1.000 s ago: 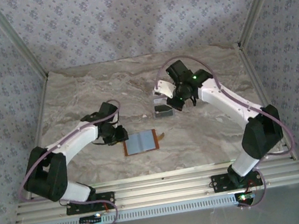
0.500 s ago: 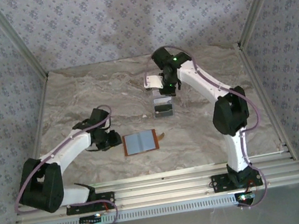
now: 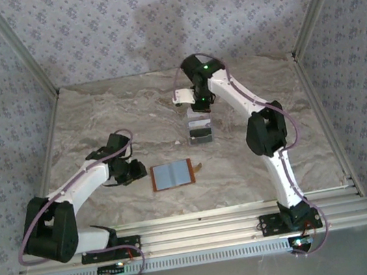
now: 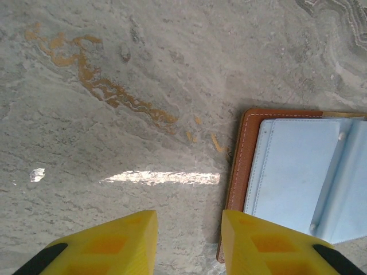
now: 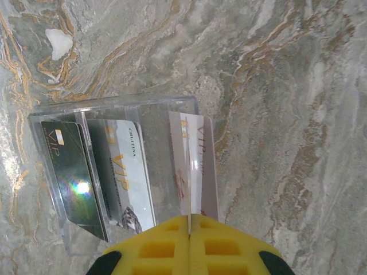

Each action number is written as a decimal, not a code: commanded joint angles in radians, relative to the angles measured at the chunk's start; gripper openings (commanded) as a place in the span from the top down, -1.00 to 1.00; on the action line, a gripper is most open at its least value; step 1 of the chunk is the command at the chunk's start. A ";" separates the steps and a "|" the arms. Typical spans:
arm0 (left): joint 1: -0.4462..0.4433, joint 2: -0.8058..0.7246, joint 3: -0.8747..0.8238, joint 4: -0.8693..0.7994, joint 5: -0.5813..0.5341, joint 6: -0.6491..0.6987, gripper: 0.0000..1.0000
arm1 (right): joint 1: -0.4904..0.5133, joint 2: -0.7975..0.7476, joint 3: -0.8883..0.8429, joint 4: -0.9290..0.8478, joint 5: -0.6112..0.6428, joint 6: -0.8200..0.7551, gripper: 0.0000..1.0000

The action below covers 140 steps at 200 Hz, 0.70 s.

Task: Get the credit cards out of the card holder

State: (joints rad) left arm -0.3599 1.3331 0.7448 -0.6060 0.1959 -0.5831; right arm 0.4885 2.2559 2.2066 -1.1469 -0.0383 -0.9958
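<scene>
Marble table (image 3: pixel 98 122) lies under both our arms, and on it, from big to small, we count one clear tray (image 5: pixel 114 106), one card holder (image 4: pixel 298 172) and three credit cards (image 5: pixel 126 189). The tray sits directly beneath our right gripper (image 5: pixel 189 223) and looks to have three compartments. The card holder lies open and flat, grey-blue lining up, just ahead and to the right of our left gripper (image 4: pixel 187 226). Its leather edge is right beside the right-hand finger, though we cannot tell whether they touch, and we see no card in the part that shows. The left gripper is released, its yellow fingers apart with bare marble between them. Of the cards, a dark card (image 5: pixel 74 172) rests in the compartment farthest left of our right fingers and a silvery card (image 5: pixel 123 172) in the middle one. The third, a pale card (image 5: pixel 198 160), is pinched edge-on in the clenched right gripper, reaching forward from the fingertips over the tray's right end. We judge this to be the drop-off of what may be the last card. The next move calls for lining it up with the free right compartment, lowering it between the walls, then letting go without knocking the tray.
</scene>
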 commanded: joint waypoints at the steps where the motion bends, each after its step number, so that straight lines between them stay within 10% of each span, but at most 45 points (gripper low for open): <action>1: 0.009 0.003 0.004 -0.011 0.019 0.017 0.28 | -0.008 0.038 0.031 -0.065 0.028 -0.171 1.00; 140: 0.019 -0.002 0.027 -0.031 0.023 0.033 0.32 | 0.009 -0.050 -0.034 0.148 0.171 -0.111 0.45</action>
State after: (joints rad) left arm -0.3519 1.3445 0.7452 -0.6098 0.2066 -0.5667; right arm 0.4896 2.3112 2.1983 -1.0512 0.0498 -0.9997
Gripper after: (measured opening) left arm 0.343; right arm 0.262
